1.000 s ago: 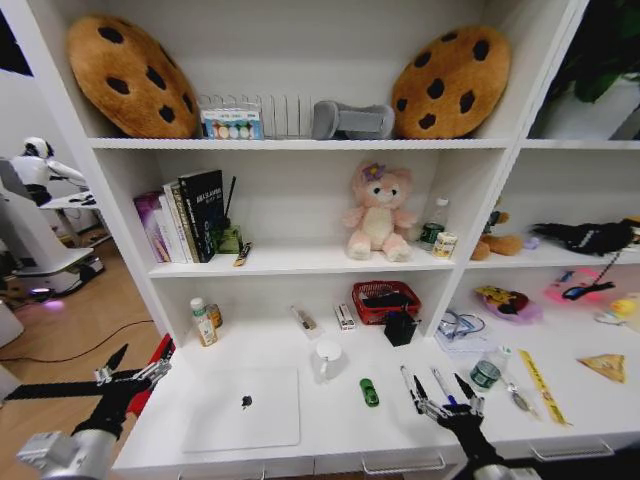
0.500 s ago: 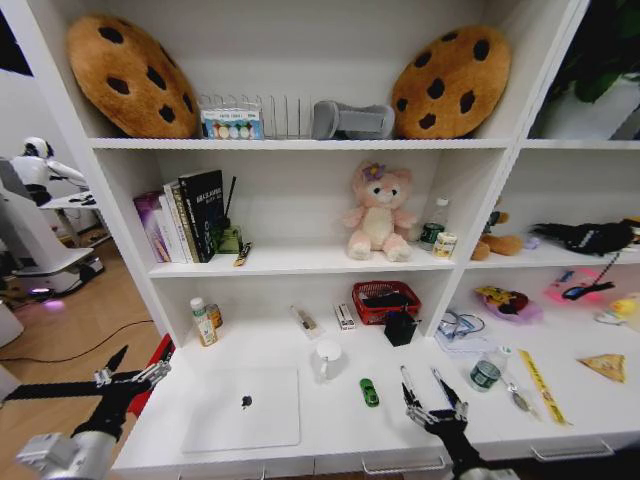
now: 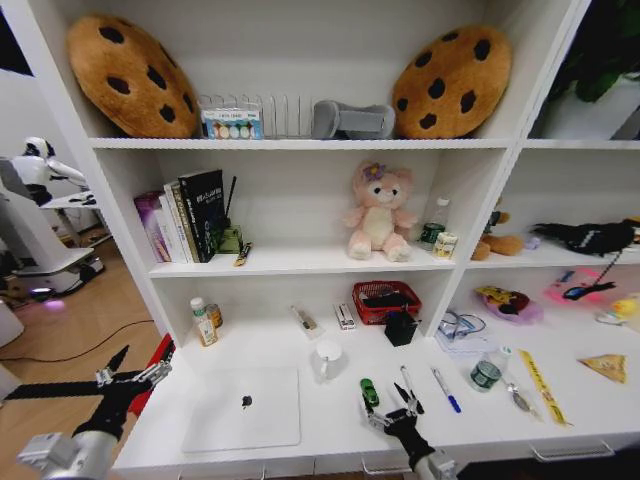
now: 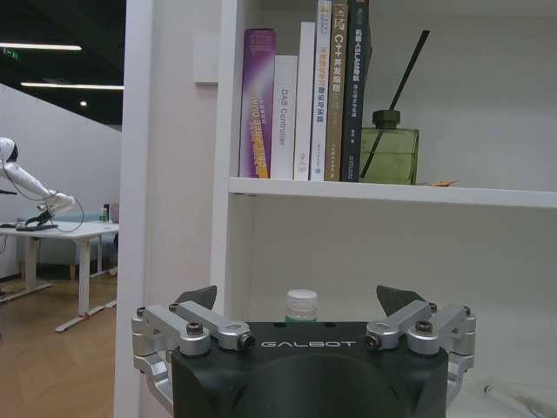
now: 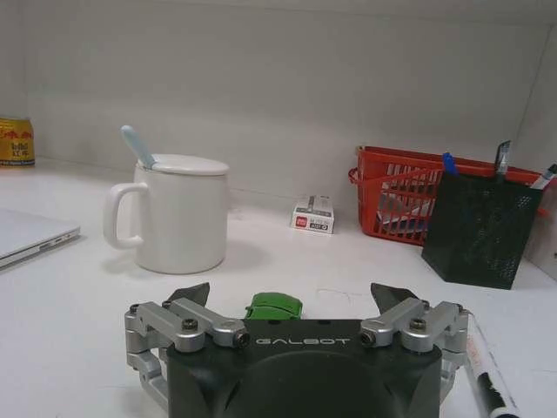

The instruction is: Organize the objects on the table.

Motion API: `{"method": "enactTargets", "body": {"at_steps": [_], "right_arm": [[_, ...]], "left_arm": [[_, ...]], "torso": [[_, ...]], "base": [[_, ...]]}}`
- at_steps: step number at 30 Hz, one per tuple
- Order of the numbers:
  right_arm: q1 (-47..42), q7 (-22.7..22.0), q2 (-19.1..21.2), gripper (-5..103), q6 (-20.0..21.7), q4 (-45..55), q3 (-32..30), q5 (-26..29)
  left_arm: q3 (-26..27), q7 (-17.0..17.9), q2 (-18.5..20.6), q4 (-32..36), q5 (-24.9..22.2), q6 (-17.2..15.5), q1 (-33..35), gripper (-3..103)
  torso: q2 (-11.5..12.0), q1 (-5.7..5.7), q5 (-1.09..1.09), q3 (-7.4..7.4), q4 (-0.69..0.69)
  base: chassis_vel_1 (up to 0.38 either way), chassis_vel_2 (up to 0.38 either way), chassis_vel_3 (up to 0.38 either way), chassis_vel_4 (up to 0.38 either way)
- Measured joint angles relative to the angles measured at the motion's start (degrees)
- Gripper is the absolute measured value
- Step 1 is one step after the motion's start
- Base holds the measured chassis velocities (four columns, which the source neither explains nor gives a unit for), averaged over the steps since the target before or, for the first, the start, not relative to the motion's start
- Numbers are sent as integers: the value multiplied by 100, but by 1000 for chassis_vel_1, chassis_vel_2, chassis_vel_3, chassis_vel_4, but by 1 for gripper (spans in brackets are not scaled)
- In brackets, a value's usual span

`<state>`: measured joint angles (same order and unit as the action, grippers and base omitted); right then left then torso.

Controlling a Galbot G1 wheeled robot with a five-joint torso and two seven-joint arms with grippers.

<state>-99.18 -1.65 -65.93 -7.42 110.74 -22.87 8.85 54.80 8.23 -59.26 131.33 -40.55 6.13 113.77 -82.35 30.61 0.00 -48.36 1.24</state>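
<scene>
The green toy car (image 3: 369, 392) sits on the white surface (image 3: 330, 425) near its front edge, right of the silver laptop (image 3: 243, 408). The right gripper (image 3: 388, 403), marked "GALBOT" on its body, hovers at the front edge with its fingers spread and holding nothing; in the right wrist view the car (image 5: 273, 306) lies just beyond it, between the fingertips. 2 pens lie right of the car: a black pen (image 3: 407, 384), then a blue pen (image 3: 446, 390), with the green-labelled clear bottle farther right. Bare surface stays open between laptop and car. Beyond the car stands 1 white lidded mug (image 5: 181, 212), and against the back wall 1 red basket (image 5: 402, 193) and 1 black mesh pen cup (image 5: 484, 231). The left gripper (image 3: 132, 377), also marked "GALBOT", hangs released off the left end of the surface.
</scene>
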Motion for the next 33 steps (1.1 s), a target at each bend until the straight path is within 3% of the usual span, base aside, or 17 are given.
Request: {"method": "enactTargets", "body": {"at_steps": [12,14,16,17,18,21,23,24,27,31,33], "right_arm": [[272,-116,-283,103,186,-313,332,-86],[316,-139,-393,96,202,-377,352,-97],[335,-156,-438,96,202,-404,354,-101],[351,-172,-489,86,203,-434,354,-101],[351,-172,-489,86,203,-434,354,-101],[371,-193,-581,70,201,-478,344,-90],[373,-196,-585,70,202,-479,341,-86],[373,-207,-587,59,208,-480,330,-70],[371,-213,-581,53,216,-472,310,-49],[353,-214,-567,37,226,-444,272,-27],[316,-213,-550,37,248,-394,237,-6]], "left_arm": [[-4,0,4,0,1,0,-1,100],[-4,1,5,1,1,0,-1,100],[-4,1,5,1,2,0,-1,100],[-4,1,5,0,2,0,-1,100],[-4,1,5,0,2,0,-1,100],[-5,1,5,1,2,0,-1,100],[-5,1,5,1,2,0,-1,100],[-5,1,5,1,2,0,-1,100],[-5,1,5,1,2,0,-1,100],[-5,1,5,1,2,0,-1,100],[-5,1,5,0,2,-1,-1,100]], "torso": [[0,0,0,0,0],[0,0,0,0,0],[0,0,-1,0,0],[0,0,-1,0,-1],[0,0,-1,0,-1],[0,0,-1,1,-1],[0,0,0,1,-1],[0,0,-1,1,-1],[0,0,0,1,0],[0,0,0,0,-1],[0,0,1,0,-1]], "base": [[0,0,0,0],[0,0,0,0],[0,0,0,0],[0,0,0,0],[0,0,0,0],[0,0,0,0],[0,0,0,0],[0,0,0,0],[0,0,0,0],[0,0,0,0],[0,0,0,0]]}}
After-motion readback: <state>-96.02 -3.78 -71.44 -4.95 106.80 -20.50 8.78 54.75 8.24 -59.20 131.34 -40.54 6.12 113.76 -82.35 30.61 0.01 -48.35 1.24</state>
